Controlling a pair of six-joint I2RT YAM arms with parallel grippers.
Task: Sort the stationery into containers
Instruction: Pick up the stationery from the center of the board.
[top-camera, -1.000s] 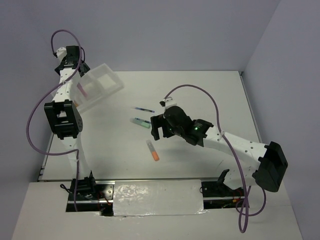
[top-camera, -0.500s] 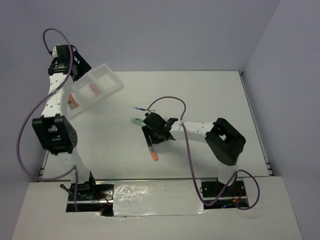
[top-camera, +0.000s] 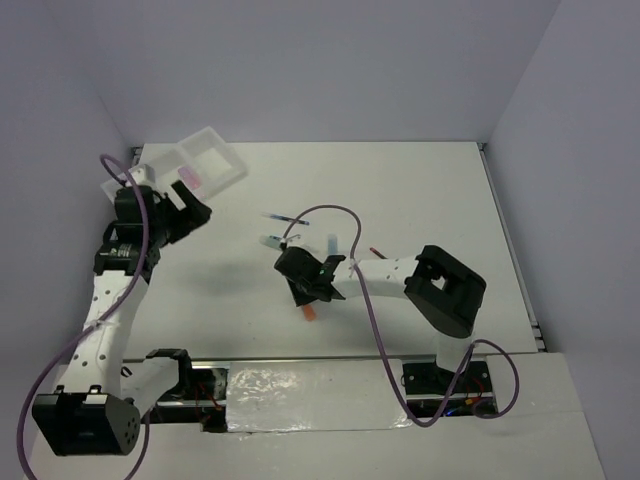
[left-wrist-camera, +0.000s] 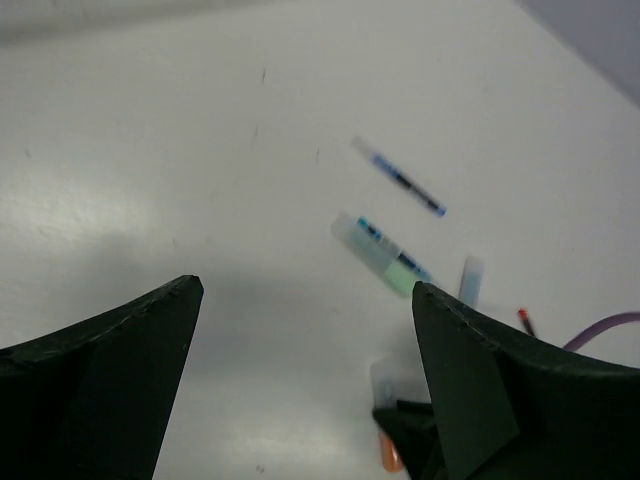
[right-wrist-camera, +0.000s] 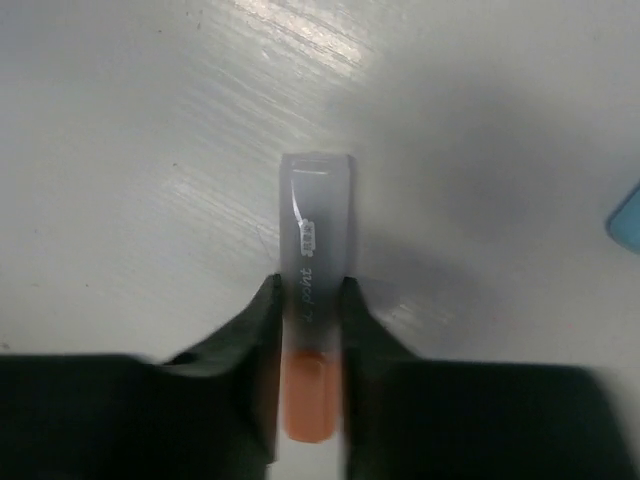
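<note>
Orange marker (right-wrist-camera: 315, 220) lies flat on the white table (top-camera: 420, 190), its translucent cap pointing away from the wrist camera. The right gripper (right-wrist-camera: 310, 290) is clamped narrow on it, one finger pressed against each side of the barrel just above the orange end. From above, only that orange end (top-camera: 311, 314) shows below the right gripper (top-camera: 308, 285), near the table's middle.

Just beyond it lie the green-capped marker (top-camera: 270, 241), the thin dark-blue pen (top-camera: 285, 218) and the blue marker (top-camera: 331, 243), each apart from the others. The thin red pen (top-camera: 378, 251) pokes out beside the right arm.

Well away at the far left corner sits the translucent tray (top-camera: 222, 160), set at an angle, with a pink cylinder (top-camera: 188, 175) in its middle compartment. The left gripper (top-camera: 190, 212) is just in front of the tray. Its fingers (left-wrist-camera: 120, 350) are spread wide and hold nothing. Its camera looks across bare table toward the green-capped marker (left-wrist-camera: 385, 255) and dark-blue pen (left-wrist-camera: 405, 180).
</note>
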